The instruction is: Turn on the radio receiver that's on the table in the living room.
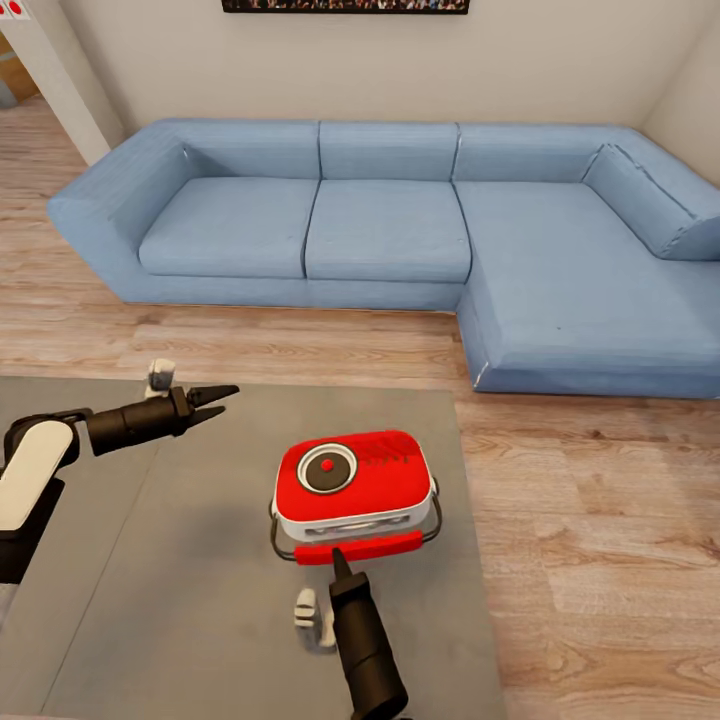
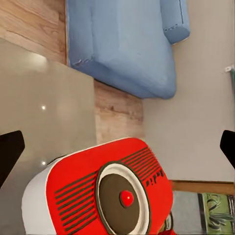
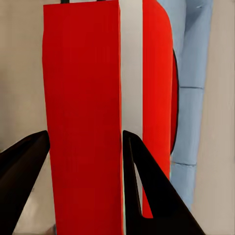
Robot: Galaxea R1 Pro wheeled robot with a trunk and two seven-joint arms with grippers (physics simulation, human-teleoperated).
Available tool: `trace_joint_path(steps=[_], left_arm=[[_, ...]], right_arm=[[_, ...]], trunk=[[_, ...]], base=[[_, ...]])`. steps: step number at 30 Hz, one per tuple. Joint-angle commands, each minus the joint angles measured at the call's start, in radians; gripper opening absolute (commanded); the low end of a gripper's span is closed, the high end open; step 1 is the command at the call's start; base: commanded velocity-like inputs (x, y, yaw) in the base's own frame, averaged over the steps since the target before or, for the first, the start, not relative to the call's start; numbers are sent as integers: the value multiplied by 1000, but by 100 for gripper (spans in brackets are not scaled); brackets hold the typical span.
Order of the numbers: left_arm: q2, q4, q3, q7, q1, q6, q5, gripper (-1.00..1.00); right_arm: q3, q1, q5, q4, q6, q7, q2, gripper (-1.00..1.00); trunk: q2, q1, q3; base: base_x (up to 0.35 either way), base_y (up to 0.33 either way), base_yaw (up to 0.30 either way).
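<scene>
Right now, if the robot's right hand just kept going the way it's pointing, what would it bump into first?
The right hand is already touching the radio receiver's red handle bar. In the right wrist view that bar already sits between the fingers, which are closed on it from both sides, with no gap left.

Radio receiver: smooth, glossy red case with white trim, plastic by the look; thin dark wire-like bail around its base. Tabletop: smooth grey, faintly glossy, small light glints in left wrist view. Sofa: matt blue cloth; floor: light wood planks, visible grain.
</scene>
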Motion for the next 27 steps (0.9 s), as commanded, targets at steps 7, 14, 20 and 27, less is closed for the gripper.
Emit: trace_joint_path(steps=[7,14,20,27], left_arm=[[-32,-15,-177,51,0,0,75,100],[-79,-17,-193,141,0,0,130,100],[-83,-18,-195,151,0,0,144,100],[-85,-19,-195,152,0,0,147,-100]], right_arm=[[2,5,35,9,4,-5,27,-100],[2,5,35,9,4,-9,42,-100],[1,5,35,9,4,-10,43,-100],[1,5,35,9,4,-10,42,-100]], trunk=[[0,0,0],[0,0,0],[0,0,0],[0,0,0]], base=[[0,0,0],[0,0,0],[0,0,0],[0,0,0]])
